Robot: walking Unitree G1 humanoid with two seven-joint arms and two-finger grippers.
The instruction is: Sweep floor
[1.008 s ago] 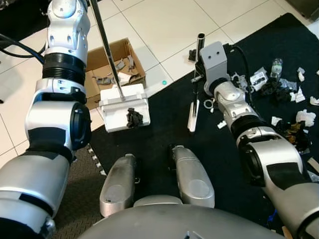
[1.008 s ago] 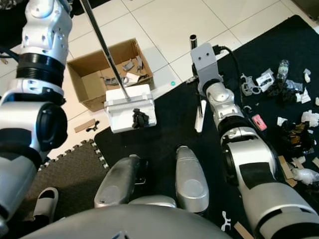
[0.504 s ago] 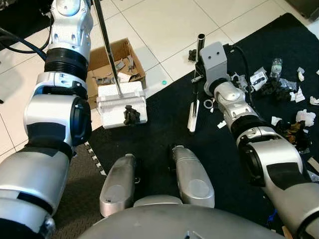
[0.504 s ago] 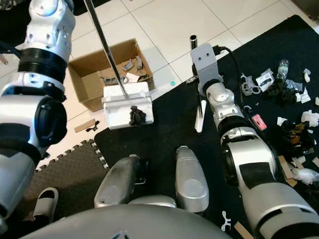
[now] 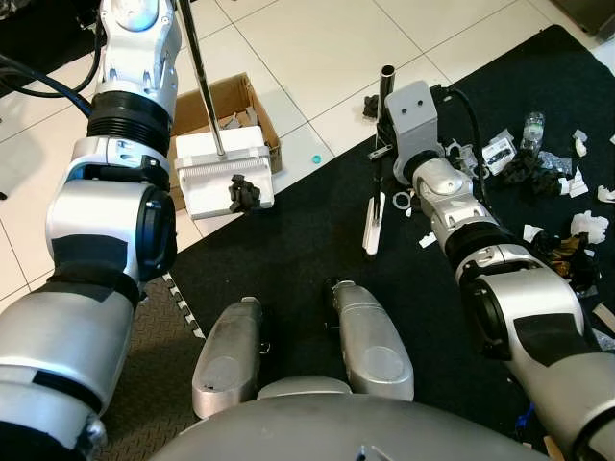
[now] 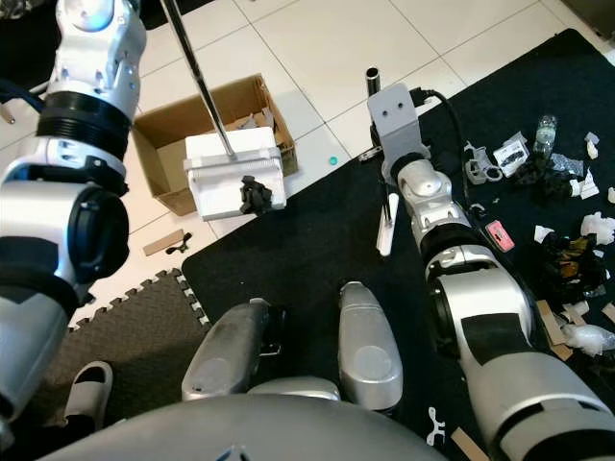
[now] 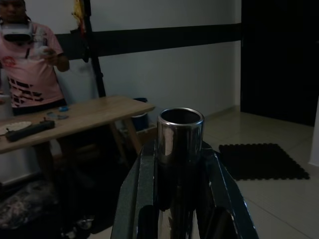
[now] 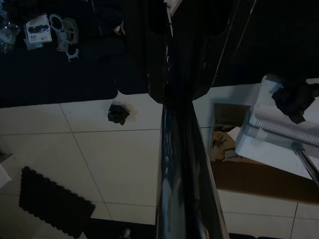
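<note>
I see the left claw (image 7: 177, 209) clamped on the dustpan (image 5: 223, 173) handle above the cardboard box (image 6: 171, 144), right claw (image 8: 187, 74) gripping the broom (image 5: 376, 206)

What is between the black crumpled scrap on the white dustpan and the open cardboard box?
Nothing visible. The black crumpled scrap sits on the white dustpan, which hangs over the near edge of the open cardboard box.

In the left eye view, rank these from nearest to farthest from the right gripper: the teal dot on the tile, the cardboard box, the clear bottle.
Measured from the right gripper, gripping the broom handle:
1. Teal dot, on the white tile just to its left.
2. Cardboard box, farther left, under the dustpan.
3. Clear bottle, on the black mat to its right.
Box and bottle are nearly level; that order is uncertain.
</note>
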